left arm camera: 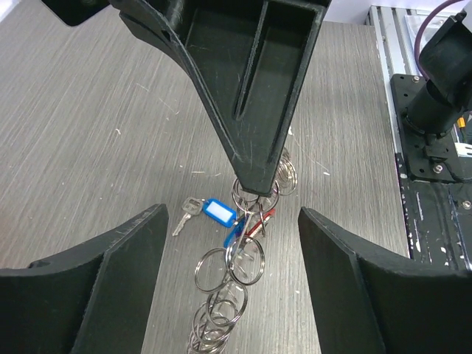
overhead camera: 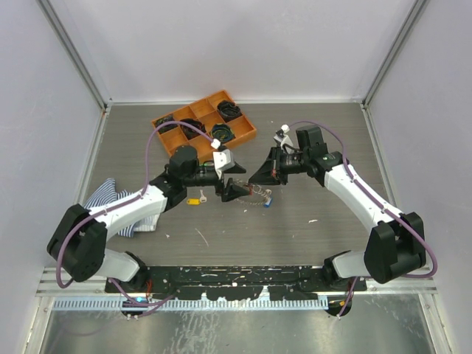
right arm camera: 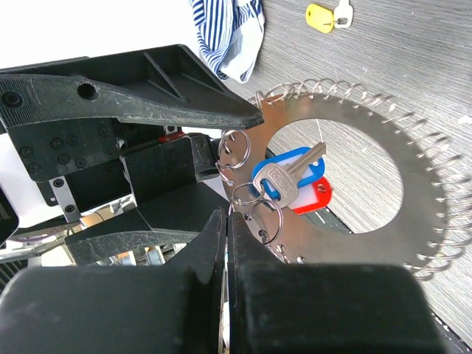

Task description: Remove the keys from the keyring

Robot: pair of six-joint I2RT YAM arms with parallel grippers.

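The keyring (right arm camera: 413, 169) is a flat silver ring plate edged with many small split rings. It is held up off the table, and it shows edge-on in the left wrist view (left arm camera: 221, 295). My right gripper (right arm camera: 228, 215) is shut on its rim. In the left wrist view that gripper (left arm camera: 254, 184) comes down from above. A silver key (right arm camera: 291, 177) with a blue tag and a red tag (right arm camera: 313, 199) hang at the ring's inner edge. Another blue-tagged key (left arm camera: 210, 210) shows beside the ring. My left gripper (left arm camera: 232, 221) is open, with a finger on each side of the ring. In the top view both grippers (overhead camera: 234, 188) (overhead camera: 259, 177) meet over the keyring (overhead camera: 259, 196).
A yellow-tagged key (overhead camera: 195, 199) lies on the table left of the grippers, and it also shows in the right wrist view (right arm camera: 321, 16). A striped cloth (overhead camera: 110, 203) lies under the left arm. An orange tray (overhead camera: 204, 125) with black coiled bundles stands at the back.
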